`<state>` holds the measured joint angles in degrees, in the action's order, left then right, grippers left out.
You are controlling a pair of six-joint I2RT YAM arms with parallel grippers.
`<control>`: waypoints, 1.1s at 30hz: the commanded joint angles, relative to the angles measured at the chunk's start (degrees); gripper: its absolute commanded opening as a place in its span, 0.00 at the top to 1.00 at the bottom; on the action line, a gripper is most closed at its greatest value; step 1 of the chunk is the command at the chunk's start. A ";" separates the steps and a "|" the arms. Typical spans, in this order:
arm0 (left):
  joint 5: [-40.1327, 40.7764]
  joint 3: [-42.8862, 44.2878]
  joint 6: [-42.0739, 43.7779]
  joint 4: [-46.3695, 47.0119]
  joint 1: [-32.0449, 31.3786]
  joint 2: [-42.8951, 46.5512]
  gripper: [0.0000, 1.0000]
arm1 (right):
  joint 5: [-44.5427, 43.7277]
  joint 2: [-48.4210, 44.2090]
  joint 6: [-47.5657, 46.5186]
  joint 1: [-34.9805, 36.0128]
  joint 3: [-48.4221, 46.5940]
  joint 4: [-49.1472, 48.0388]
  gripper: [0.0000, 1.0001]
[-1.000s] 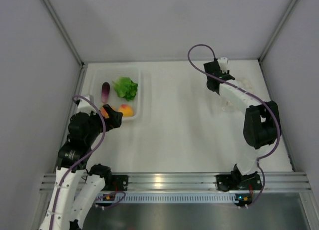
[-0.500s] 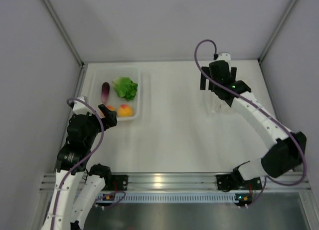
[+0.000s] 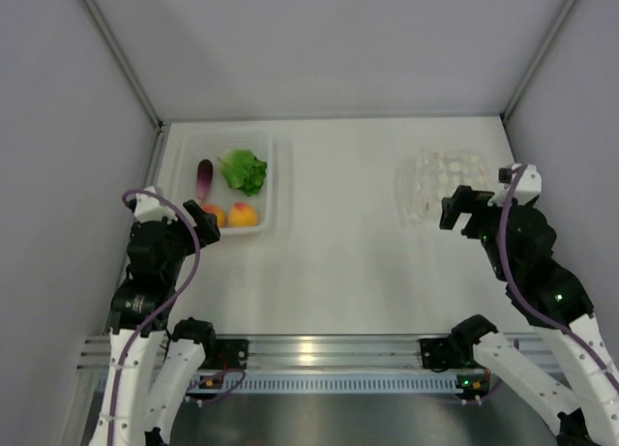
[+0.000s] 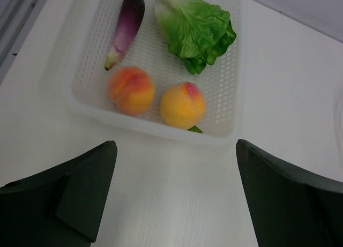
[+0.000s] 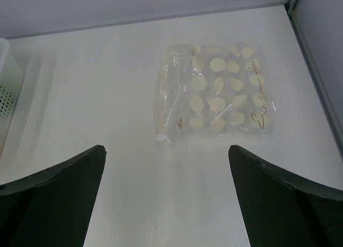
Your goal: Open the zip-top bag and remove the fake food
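Observation:
The zip-top bag, clear with white dots, lies flat on the table at the right, nothing visible inside. The fake food sits in a white perforated tray at the left: a purple eggplant, a green lettuce and two orange-yellow peaches. My left gripper hangs open just in front of the tray. My right gripper is open, near the bag's front edge, holding nothing.
Grey walls close the table on the left, back and right. A metal rail runs along the near edge by the arm bases.
The right arm has let go of the bag, opened and pulled back toward the near right; the bag now lies flat. The left gripper has drawn slightly back from the tray.

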<state>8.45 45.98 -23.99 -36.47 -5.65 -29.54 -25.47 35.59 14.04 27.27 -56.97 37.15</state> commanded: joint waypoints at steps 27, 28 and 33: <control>-2.30 -3.35 0.52 1.40 -1.21 15.56 0.02 | 3.33 -17.40 -3.06 0.59 4.85 5.83 0.01; -2.30 -3.26 0.52 1.40 -1.21 15.57 0.02 | 3.33 -17.40 -2.97 0.59 5.11 5.75 0.01; -2.30 -3.44 0.52 1.40 -1.21 15.48 0.02 | 4.03 -17.40 -2.79 0.59 5.38 5.39 0.01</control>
<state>6.83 42.83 -23.81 -36.51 -6.74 -14.00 -22.48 18.41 10.68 27.27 -51.64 43.83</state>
